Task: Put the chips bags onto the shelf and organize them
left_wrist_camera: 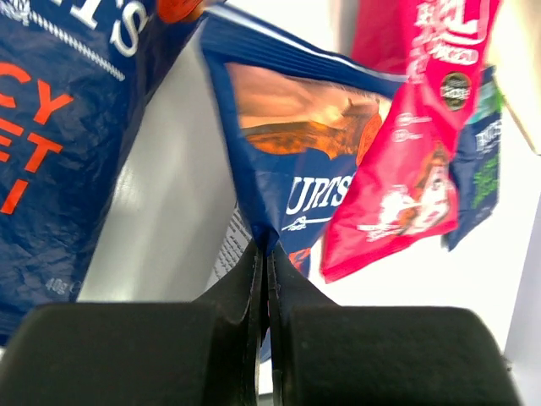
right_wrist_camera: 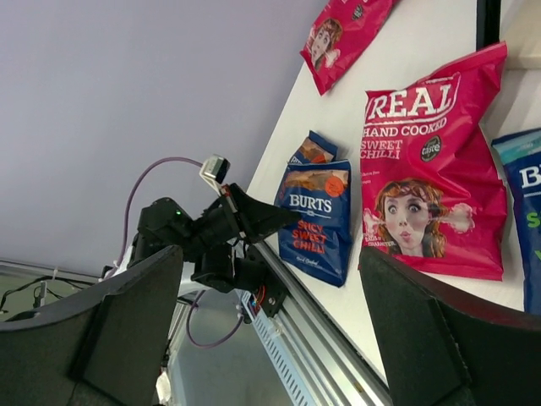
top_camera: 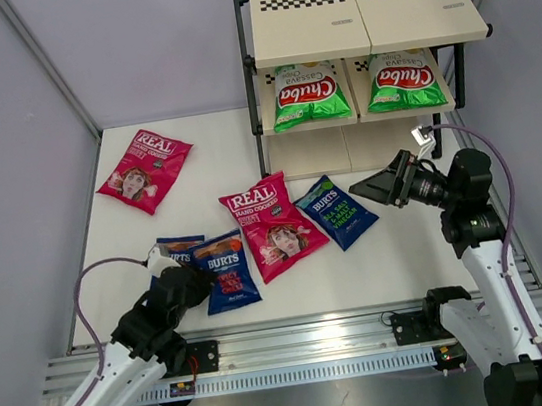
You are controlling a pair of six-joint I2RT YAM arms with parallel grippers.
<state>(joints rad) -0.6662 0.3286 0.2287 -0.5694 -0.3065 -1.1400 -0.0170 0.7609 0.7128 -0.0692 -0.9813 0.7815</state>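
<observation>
Two green-and-white Chuba bags point(top_camera: 308, 95), "Cassava" printed above the logo, lie side by side on the middle board of the shelf point(top_camera: 366, 13); the other bags are down on the bench point(top_camera: 400, 256). A pink REAL bag point(top_camera: 145, 168) lies at the far left. A second REAL bag point(right_wrist_camera: 427, 182) — "HAND COOKED SWEET CHILLI" — lies mid-bench, with a "SEA SALT VINEGAR" BURTS bag point(top_camera: 336, 212) just right of it. The left arm stretches low from the near left corner, and the left gripper point(left_wrist_camera: 266, 271) is pinched tight on the edge of a blue BURTS bag point(left_wrist_camera: 308, 182). A neighbouring BURTS bag point(left_wrist_camera: 51, 144) with orange lettering lies close beside it. The right gripper point(top_camera: 368, 189) hovers level near the shelf's foot — spread wide, holding nothing.
</observation>
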